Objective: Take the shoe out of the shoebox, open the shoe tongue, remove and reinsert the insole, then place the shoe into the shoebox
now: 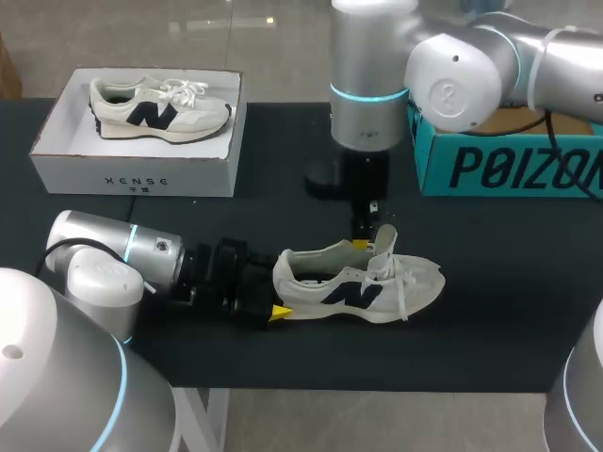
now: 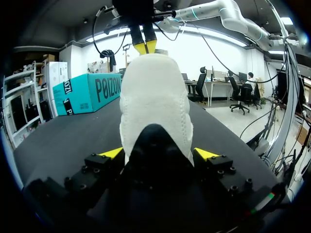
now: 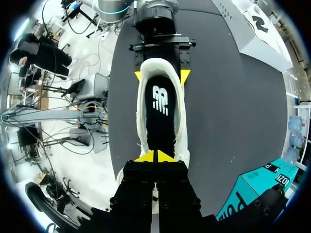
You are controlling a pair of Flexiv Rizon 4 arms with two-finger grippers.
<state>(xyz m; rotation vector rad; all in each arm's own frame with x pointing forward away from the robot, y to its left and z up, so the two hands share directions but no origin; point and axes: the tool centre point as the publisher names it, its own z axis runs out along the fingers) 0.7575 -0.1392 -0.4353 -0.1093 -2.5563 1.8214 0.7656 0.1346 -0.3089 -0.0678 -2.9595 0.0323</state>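
Shoe (image 1: pixel 363 287) is pointing toe-away from left fingers (image 2: pixel 111 153) clamping its heel; right fingers (image 3: pixel 146 157) (nearer the opening) are hovering beside the tongue (image 1: pixel 383 241).

Left gripper (image 2: pixel 159 154) clasps shoe (image 1: pixel 363 282); right gripper (image 3: pixel 155 156) hovers beside tongue (image 1: pixel 383 243).

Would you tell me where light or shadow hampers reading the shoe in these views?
Head view: the shoe is evenly lit against the dark table. Left wrist view: bright room behind, yet the white heel shows its texture. Right wrist view: the black insole reads clearly, no glare.
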